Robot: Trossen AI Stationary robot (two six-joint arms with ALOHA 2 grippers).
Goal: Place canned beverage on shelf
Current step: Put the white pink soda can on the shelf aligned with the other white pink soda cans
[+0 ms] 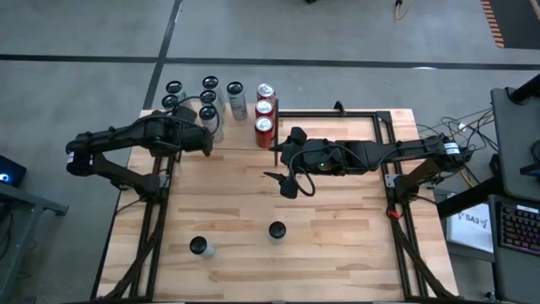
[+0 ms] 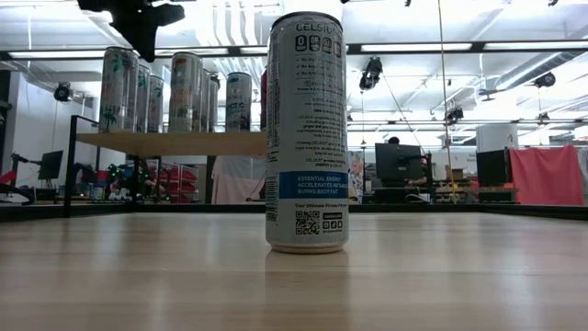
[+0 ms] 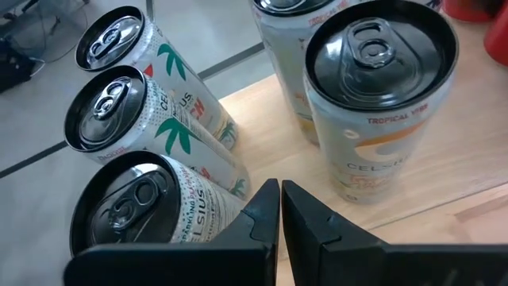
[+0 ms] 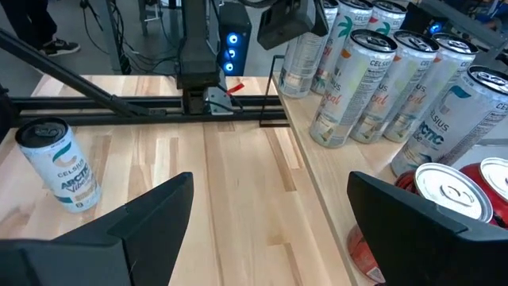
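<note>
The shelf [image 1: 243,133] stands at the table's far edge and carries several cans: white ones [image 3: 167,95], a Tropical Vibe can [image 3: 381,103] and red ones [image 1: 265,118]. Two more cans stand upright on the tabletop near the front, one [image 1: 277,230] toward the middle and one [image 1: 198,247] to its left. The middle one fills the low view [image 2: 306,129]. My left gripper [image 3: 279,218] is shut and hovers over the shelf's left part, among the white cans. My right gripper [image 4: 270,214] is open above the table's middle, beside the shelf [image 4: 333,171], holding nothing.
Black frame rails [image 1: 156,211] run along the table's left and right sides. Bare tabletop [image 1: 337,245] lies between the shelf and the two front cans. A desk with a keyboard [image 1: 515,228] stands off the table's right.
</note>
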